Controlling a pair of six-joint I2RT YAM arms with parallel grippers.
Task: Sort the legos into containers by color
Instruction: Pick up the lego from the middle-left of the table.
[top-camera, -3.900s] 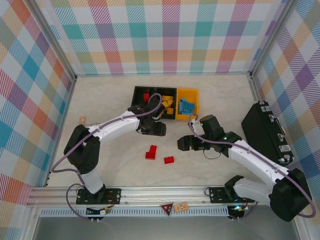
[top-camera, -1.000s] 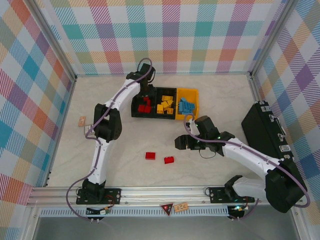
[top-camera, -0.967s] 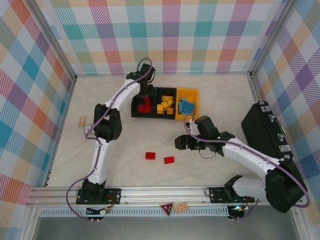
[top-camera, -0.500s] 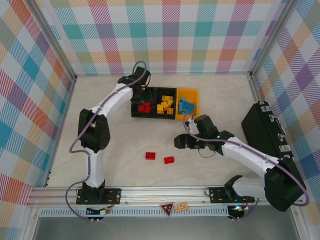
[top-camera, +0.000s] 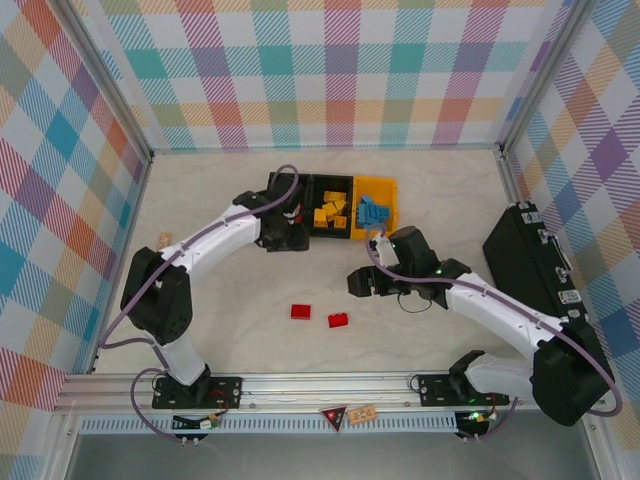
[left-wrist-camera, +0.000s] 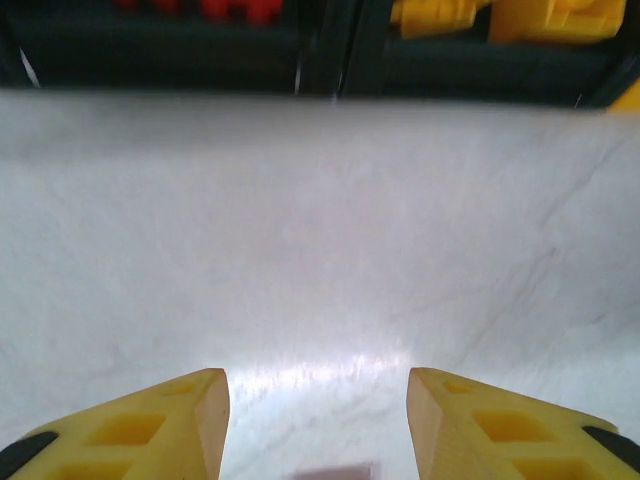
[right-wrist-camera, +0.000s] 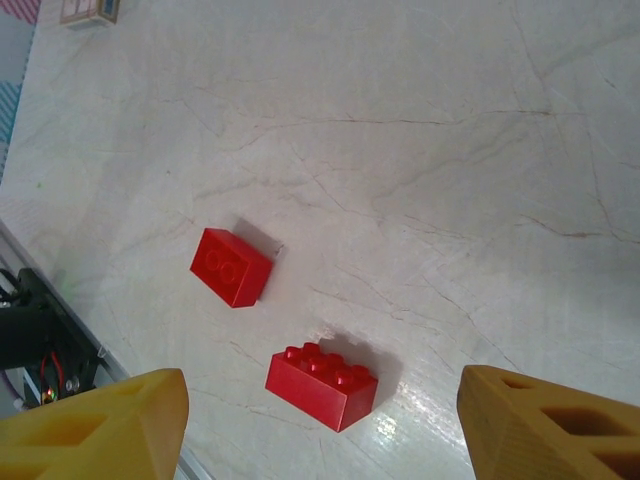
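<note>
As the open, empty left pincer (left-wrist-camera: 315, 395) leaves the containers (top-camera: 335, 236), two red legos (right-wrist-camera: 322, 385) wait by the open right pincer (top-camera: 358, 284).

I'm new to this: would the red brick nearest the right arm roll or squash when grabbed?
The red brick looks boxy and hard, so it probably won't roll or squash. Small plastic, likely light. The table looks glossy, so a nudge may slide it.

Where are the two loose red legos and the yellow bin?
left red lego (top-camera: 301, 311), top external view, middle of its top face.
right red lego (top-camera: 339, 320), top external view, middle of its top face.
yellow bin (top-camera: 386, 187), top external view, bare far-right corner.
</note>
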